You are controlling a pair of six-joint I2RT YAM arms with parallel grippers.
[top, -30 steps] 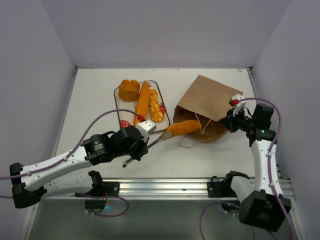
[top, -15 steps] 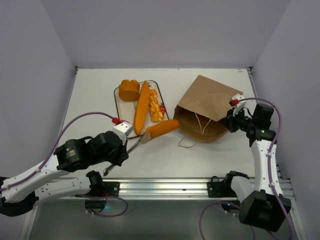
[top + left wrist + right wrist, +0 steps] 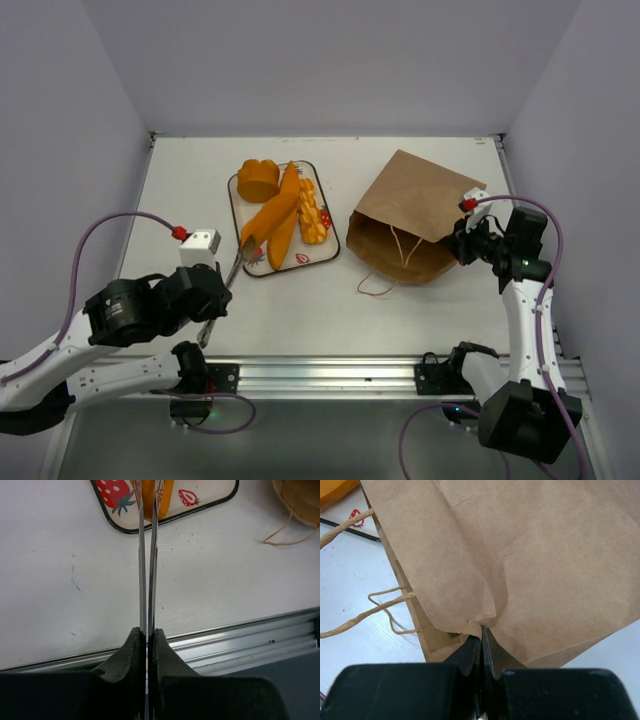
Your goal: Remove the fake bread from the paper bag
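The brown paper bag (image 3: 415, 212) lies on its side at the right, mouth toward the tray. My right gripper (image 3: 464, 236) is shut on the bag's mouth rim, the paper pinched between its fingertips (image 3: 481, 630). My left gripper (image 3: 212, 300) is shut on silver tongs (image 3: 147, 555), whose tips reach an orange long bread (image 3: 266, 217) lying slantwise on the strawberry tray (image 3: 331, 215). Also on the tray are a round bun (image 3: 258, 180), a baguette (image 3: 287, 205) and a braided loaf (image 3: 313, 214). The bag's inside is partly in view.
One of the bag's twisted paper handles (image 3: 372, 288) hangs across its mouth, the other lies loose on the table in front, also seen in the left wrist view (image 3: 287, 536). A metal rail (image 3: 330, 375) runs along the near edge. White walls close in the sides and back.
My left arm has drawn back to the left, carrying the long bread in the tongs from the bag's mouth onto the tray. The right gripper and bag have not moved.
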